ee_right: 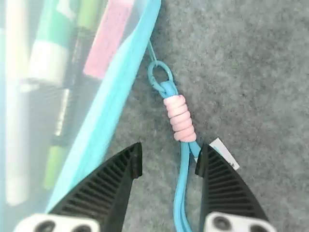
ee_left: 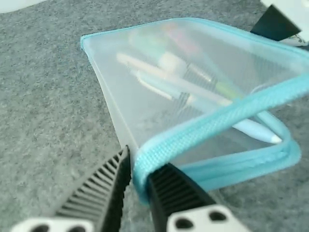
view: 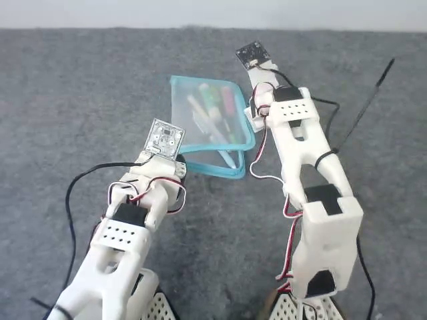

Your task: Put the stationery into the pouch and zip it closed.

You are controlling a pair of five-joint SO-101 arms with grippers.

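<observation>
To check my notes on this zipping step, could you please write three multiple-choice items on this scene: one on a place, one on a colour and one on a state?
1. Where is the left gripper?
A) over bare carpet
B) on the blue edge trim of the pouch
C) on a marker

2. What colour is the wrap on the pull cord?
A) yellow
B) black
C) pink

3. How does the right gripper stand?
A) open, with the pull cord between its fingers
B) shut on a pen
C) shut on the pouch

Key:
1 B: the left wrist view shows the trim pinched between its fingers.
2 C: the right wrist view shows pink coils on the blue cord.
3 A: there is a gap between its fingers, and the cord runs through it.
</observation>
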